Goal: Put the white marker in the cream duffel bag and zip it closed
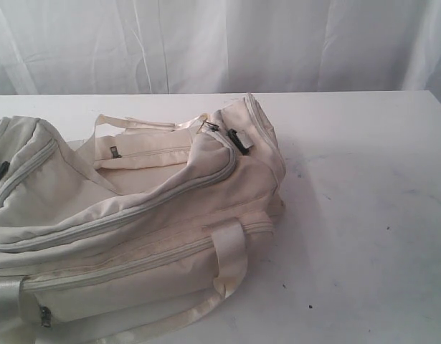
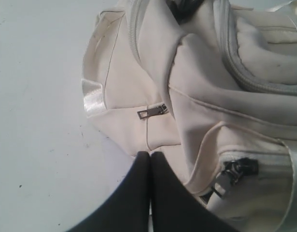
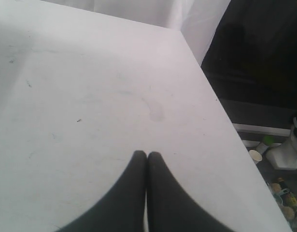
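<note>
The cream duffel bag (image 1: 134, 215) lies on the left half of the white table (image 1: 363, 215), its long grey zippers running across its top and side. The left wrist view shows one end of the bag (image 2: 196, 87) with a small metal zipper pull (image 2: 151, 111) and a black buckle (image 2: 237, 171). My left gripper (image 2: 149, 153) is nearly shut, likely on a bit of the bag's fabric, its tips just over the bag's edge. My right gripper (image 3: 147, 153) is shut and empty above bare tabletop. Neither gripper shows in the exterior view. The white marker is out of view.
A white curtain (image 1: 220, 43) hangs behind the table. In the right wrist view the table's edge (image 3: 220, 111) runs close by, with dark floor and small items (image 3: 278, 159) beyond it. Bare tabletop lies right of the bag.
</note>
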